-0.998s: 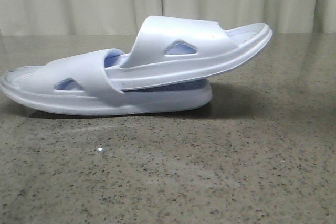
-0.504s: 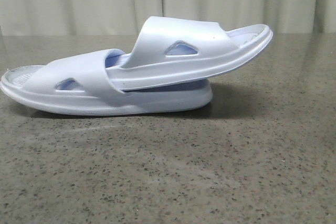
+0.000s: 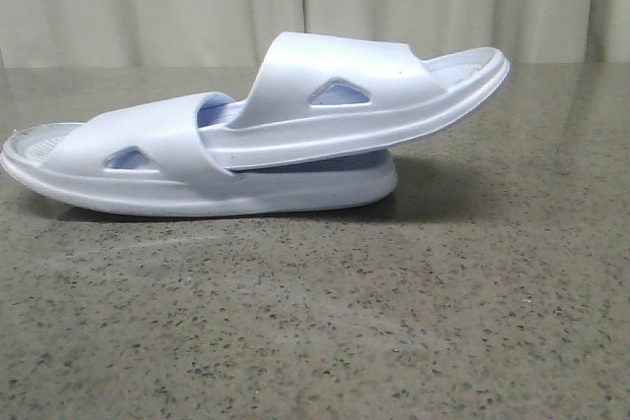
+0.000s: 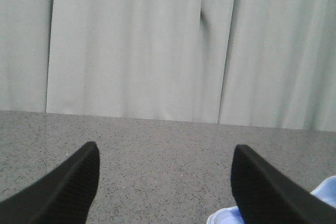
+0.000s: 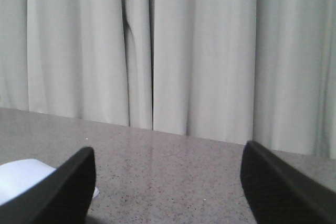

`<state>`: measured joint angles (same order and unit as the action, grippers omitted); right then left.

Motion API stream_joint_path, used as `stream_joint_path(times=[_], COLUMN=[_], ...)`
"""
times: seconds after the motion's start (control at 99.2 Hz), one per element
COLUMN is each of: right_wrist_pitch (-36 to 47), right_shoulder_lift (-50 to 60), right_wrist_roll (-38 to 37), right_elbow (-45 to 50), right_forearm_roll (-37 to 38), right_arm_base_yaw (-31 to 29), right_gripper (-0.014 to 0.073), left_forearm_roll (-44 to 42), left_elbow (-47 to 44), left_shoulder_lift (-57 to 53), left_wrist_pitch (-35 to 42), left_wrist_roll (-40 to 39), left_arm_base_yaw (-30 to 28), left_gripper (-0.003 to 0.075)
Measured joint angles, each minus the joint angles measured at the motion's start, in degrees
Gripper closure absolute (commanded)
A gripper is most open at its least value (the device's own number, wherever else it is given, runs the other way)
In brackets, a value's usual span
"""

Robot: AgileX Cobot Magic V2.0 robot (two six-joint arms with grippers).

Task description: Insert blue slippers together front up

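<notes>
Two pale blue-white foam slippers lie together on the speckled stone table (image 3: 315,322) in the front view. The lower slipper (image 3: 148,159) lies flat. The upper slipper (image 3: 354,100) has its end pushed under the lower one's strap and tilts up to the right. No arm shows in the front view. My left gripper (image 4: 164,182) is open and empty, with a bit of a slipper (image 4: 226,216) beside one finger. My right gripper (image 5: 168,184) is open and empty, with a slipper's edge (image 5: 23,179) beside one finger.
A pale pleated curtain (image 3: 315,2) hangs behind the table's far edge. It also fills the background of the left wrist view (image 4: 131,45) and the right wrist view (image 5: 210,51).
</notes>
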<state>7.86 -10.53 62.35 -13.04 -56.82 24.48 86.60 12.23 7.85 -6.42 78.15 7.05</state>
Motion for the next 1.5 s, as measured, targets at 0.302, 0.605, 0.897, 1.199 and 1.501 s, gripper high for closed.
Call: stream_joint_path(times=[0.302, 0.605, 0.897, 1.199, 1.501], right_wrist_pitch=[7.39, 8.17, 8.31, 8.31, 8.31], right_shoulder_lift=[1.92, 1.92, 1.92, 1.92, 1.92], right_wrist_roll=[0.09, 0.13, 0.13, 0.13, 0.13], right_elbow=[5.17, 5.17, 5.17, 5.17, 5.17], right_forearm_roll=[0.0, 0.0, -0.1, -0.1, -0.1], right_arm_base_yaw=[0.0, 0.0, 0.0, 0.0, 0.0], right_gripper=[0.0165, 0.0661, 0.0701, 0.0701, 0.0701], left_forearm_roll=[-0.38, -0.38, -0.38, -0.26, -0.26], left_elbow=[-2.75, -2.84, -2.84, -2.84, -2.84], left_shoulder_lift=[-1.2, -1.2, -1.2, -1.2, -1.2], left_wrist_pitch=[0.25, 2.1, 2.56, 2.56, 2.58], left_wrist_roll=[0.0, 0.0, 0.0, 0.0, 0.0], left_arm_base_yaw=[0.0, 0.0, 0.0, 0.0, 0.0], left_gripper=[0.0267, 0.0573, 0.0704, 0.0704, 0.0704])
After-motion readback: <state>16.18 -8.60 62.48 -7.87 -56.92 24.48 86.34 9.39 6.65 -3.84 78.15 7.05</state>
